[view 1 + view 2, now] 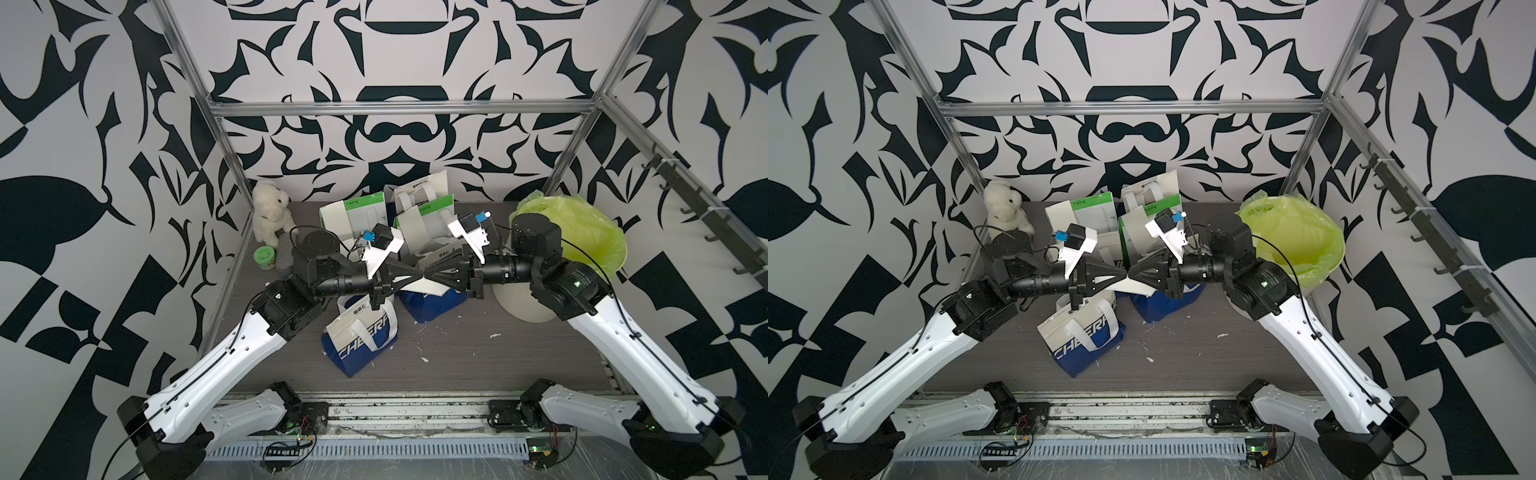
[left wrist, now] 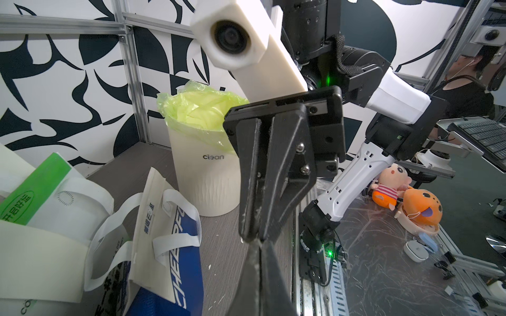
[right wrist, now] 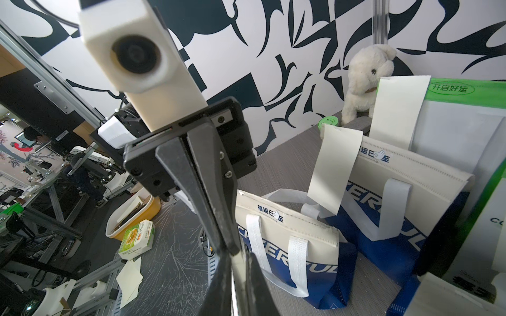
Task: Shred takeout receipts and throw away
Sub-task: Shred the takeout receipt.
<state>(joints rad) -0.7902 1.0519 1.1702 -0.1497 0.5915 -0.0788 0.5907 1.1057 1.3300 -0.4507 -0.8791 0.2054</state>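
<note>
**Takeout receipts and surroundings.** In the right wrist view we mark a shorter slip (image 3: 334,169) overlapping the upper corner of a blue-and-white bag (image 3: 405,186). A taller slip (image 3: 397,112) stands upright against a green-and-white bag (image 3: 460,131). In a top view a third slip (image 1: 409,230) leans in front of a second green-and-white bag (image 1: 436,205) toward the back of the table (image 1: 498,365).

**Grippers.** Above the bags at mid-table, the left gripper (image 1: 419,276) and the right gripper (image 1: 427,276) meet tip to tip. Each has its jaws pressed together. We cannot tell whether any paper is caught where the tips meet, because the dark fingers hide that spot in every view.

**Beneath the tips.** A blue bag (image 1: 432,307) sits under the right gripper. A front bag (image 1: 361,336), lettered in white on blue, lies nearer the robot.

**Periphery.**
- On the robot's right stands a white bin (image 1: 523,307) lined with a yellow-green liner (image 1: 582,232).
- At the left rear corner sit a white plush animal (image 1: 270,212) and, just in front of it, a round green tin (image 1: 264,257).
- Small white scraps (image 1: 424,359) dot the dark tabletop.
</note>
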